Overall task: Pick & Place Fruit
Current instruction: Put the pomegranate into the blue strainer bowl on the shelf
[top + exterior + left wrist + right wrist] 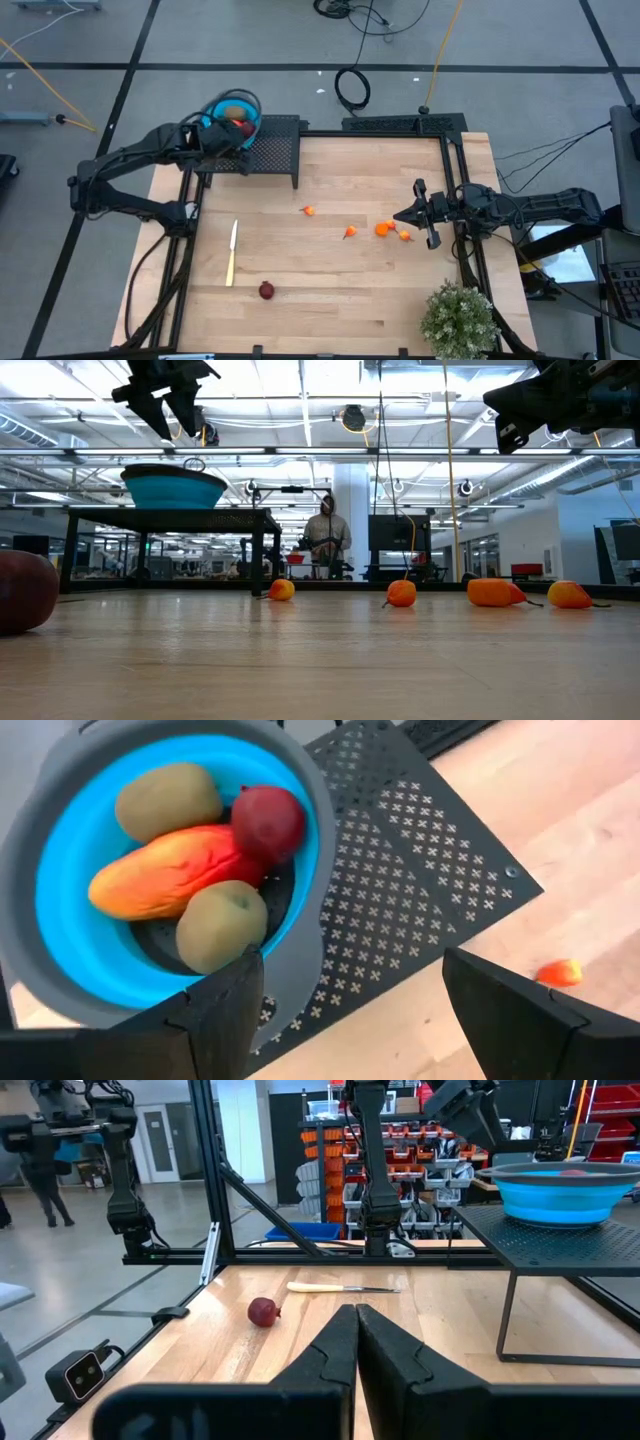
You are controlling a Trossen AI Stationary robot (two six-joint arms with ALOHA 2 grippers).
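Overhead, wooden table (340, 290); person (326, 535) in room behind.

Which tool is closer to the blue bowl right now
Left. The left tool hangs open right over the blue bowl on the black shelf. The right tool sits shut far across the table, beside the small orange fruit.

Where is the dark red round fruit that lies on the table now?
In the high view the dark red fruit lies near the table's front edge, left of centre, beside the knife.
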